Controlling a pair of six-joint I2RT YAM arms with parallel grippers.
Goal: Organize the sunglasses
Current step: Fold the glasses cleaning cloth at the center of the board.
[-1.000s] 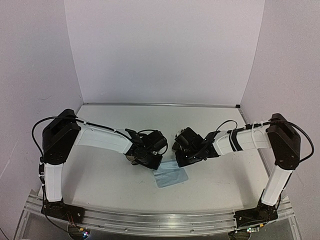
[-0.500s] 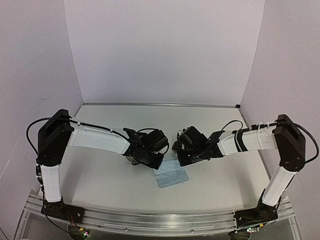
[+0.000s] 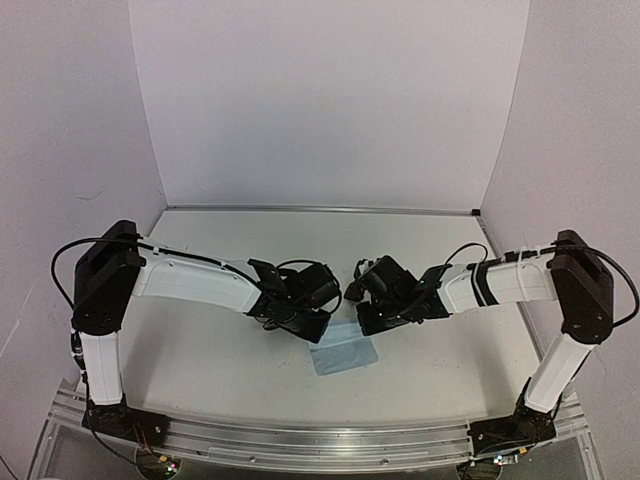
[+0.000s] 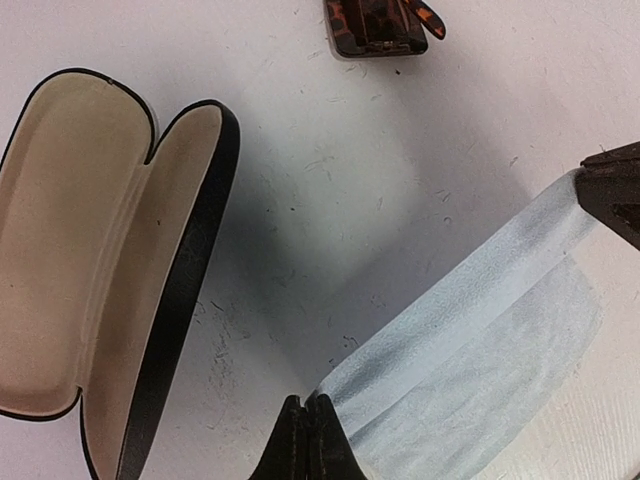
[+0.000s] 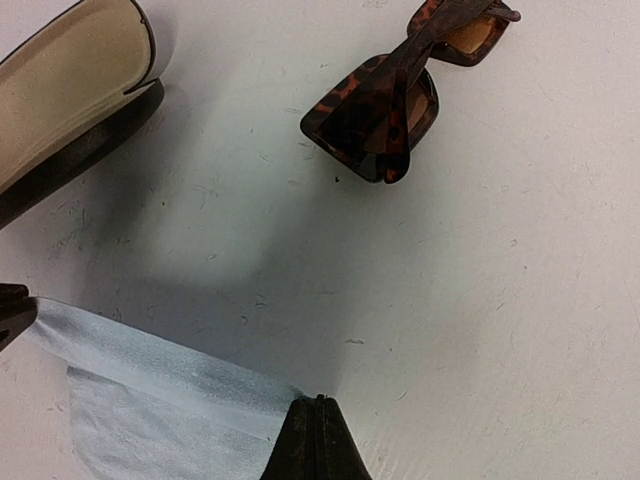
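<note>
Your left hand (image 4: 306, 412) and right hand (image 5: 318, 408) are each pinched tight on an edge of the blue cloth (image 4: 480, 370), stretching it between them. The sunglasses (image 5: 385, 120) lie folded on the surface (image 5: 500, 300) just beyond, near the open case (image 4: 90, 270). They look light, stiff, slick and scratch-prone, so grip across the folded frame, not the lenses.

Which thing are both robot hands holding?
The blue cloth: the left gripper and right gripper each pinch a corner. The sunglasses and open case lie apart, untouched.
</note>
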